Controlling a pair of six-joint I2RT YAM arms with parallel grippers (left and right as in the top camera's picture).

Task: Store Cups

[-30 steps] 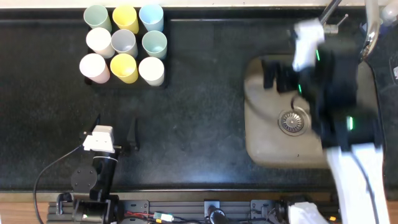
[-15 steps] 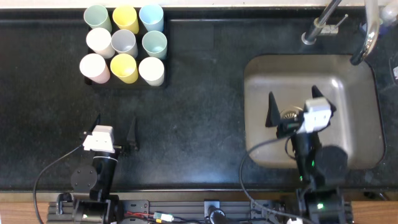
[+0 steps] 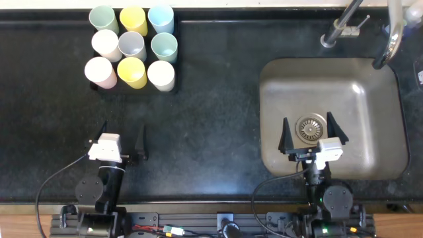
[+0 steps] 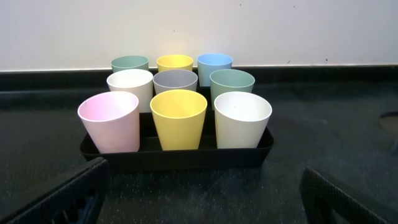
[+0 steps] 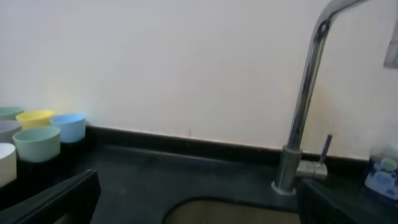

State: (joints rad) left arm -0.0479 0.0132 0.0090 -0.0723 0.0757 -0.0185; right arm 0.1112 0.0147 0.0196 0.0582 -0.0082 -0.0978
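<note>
Seemingly storing is finished: nine cups [image 3: 131, 46] stand in the black tray [image 4: 177, 158] at the counter's back. Left gripper [image 3: 123, 130], over the counter, and right gripper [image 3: 307, 124], over the sink [image 3: 370, 86], gape wide, empty; no next move looks needed.

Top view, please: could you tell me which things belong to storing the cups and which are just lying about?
Job in hand: nine cups; black tray holding them.
Just there: sink; tap; drain.

table [image 3: 211, 132]: black, speckled, spans the frame | sink [image 3: 370, 99]: steel basin at right, round drain [image 3: 310, 128] | faucet [image 3: 344, 23]: chrome, upper right | wall [image 4: 249, 31]: plain white, behind table
</note>
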